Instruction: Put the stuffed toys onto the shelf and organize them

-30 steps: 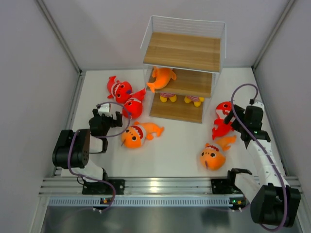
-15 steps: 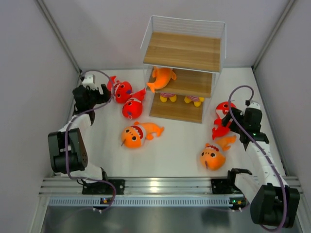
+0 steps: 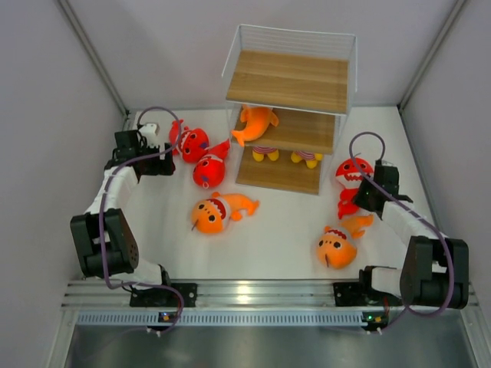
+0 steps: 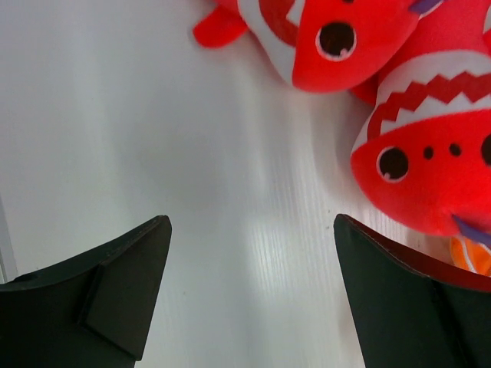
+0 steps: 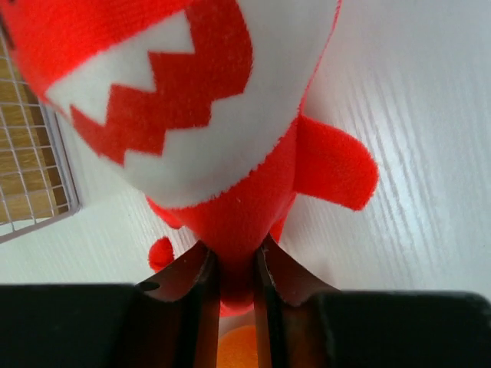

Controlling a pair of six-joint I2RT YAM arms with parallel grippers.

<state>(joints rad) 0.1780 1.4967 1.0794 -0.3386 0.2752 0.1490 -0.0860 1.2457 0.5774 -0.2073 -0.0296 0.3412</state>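
The shelf (image 3: 291, 80) stands at the back, with an orange fish (image 3: 255, 123) on its middle board. My right gripper (image 3: 367, 192) is shut on the tail end of a red shark (image 3: 351, 173), right of the shelf. In the right wrist view the shark (image 5: 176, 100) fills the frame and the gripper (image 5: 236, 264) pinches its narrow body. My left gripper (image 3: 163, 153) is open above the table beside two red sharks (image 3: 190, 142) (image 3: 209, 170). In the left wrist view the gripper (image 4: 249, 230) is empty, and both sharks (image 4: 337, 38) (image 4: 430, 169) lie ahead to the right.
Two orange fish lie on the table, one in the middle (image 3: 215, 213) and one at front right (image 3: 336, 247). Two small yellow plush items (image 3: 266, 153) (image 3: 307, 159) sit on the lower shelf board. Grey walls close in both sides. The shelf's wire side (image 5: 31, 153) is near my right gripper.
My right gripper has closed on the red shark beside the shelf. My left arm rose a little, next to the two sharks.
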